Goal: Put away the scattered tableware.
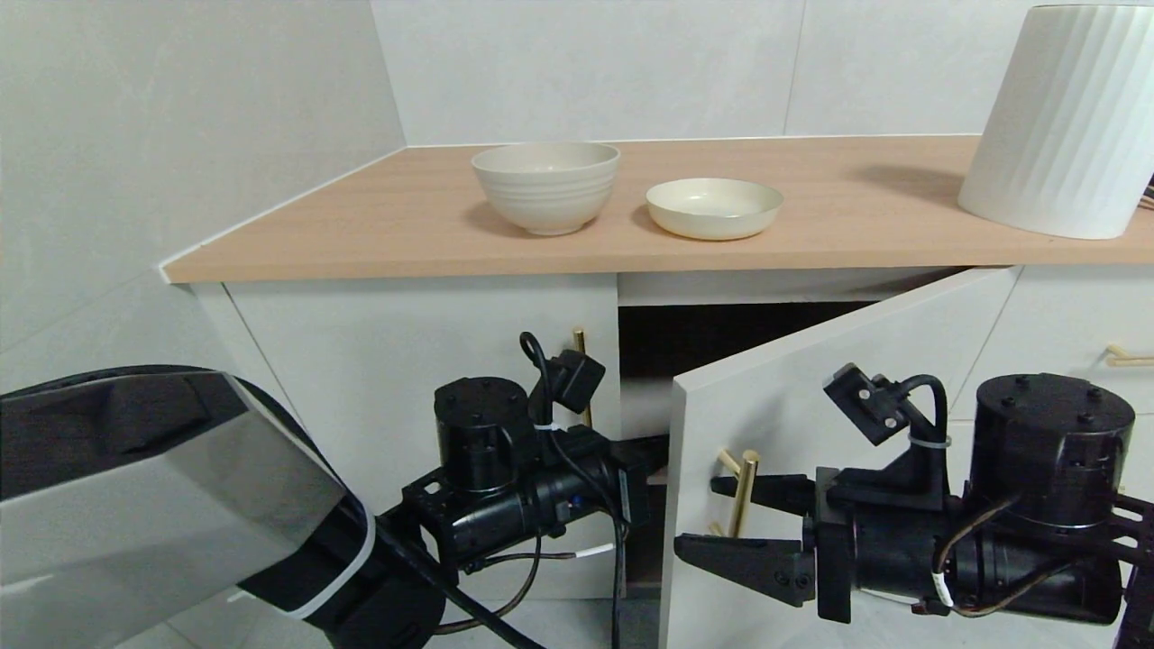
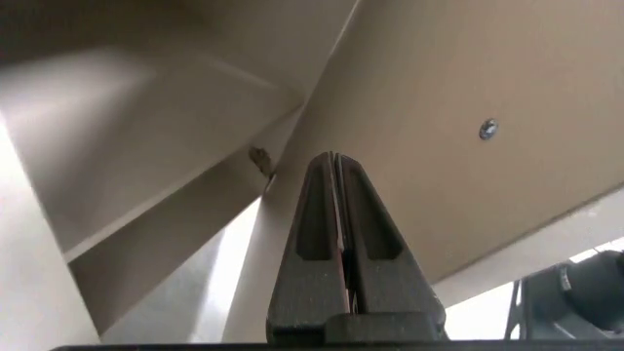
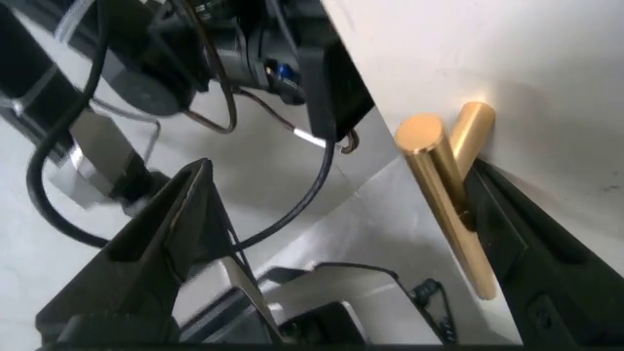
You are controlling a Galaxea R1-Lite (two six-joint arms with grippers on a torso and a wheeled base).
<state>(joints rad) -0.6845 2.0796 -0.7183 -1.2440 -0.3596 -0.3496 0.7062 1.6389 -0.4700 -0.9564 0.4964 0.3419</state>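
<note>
Up on the wooden bench [image 1: 361, 239], toward the front edge: a deep ribbed bowl [image 1: 545, 185], upright and empty. Just to its right, a shallow dish [image 1: 714, 207], close by but not touching. Farther right along the bench, a tall white ribbed container [image 1: 1064, 117].

Down below, a white cabinet door [image 1: 811, 379] standing partly open, with dark space behind it. Right hand [image 1: 696, 516] low at the door's front, spread wide and gripping nothing, with the gold handle [image 1: 744, 491] sitting inside the gap. From the right wrist, a closer look: handle [image 3: 448, 195] between the two dark fingers [image 3: 146, 258], just beside one and well clear of the other; contact impossible to judge.

Left hand [image 2: 334, 161] pressed fully shut, nothing held, pointing up along the door's inner face, near a small screw head [image 2: 487, 128].
</note>
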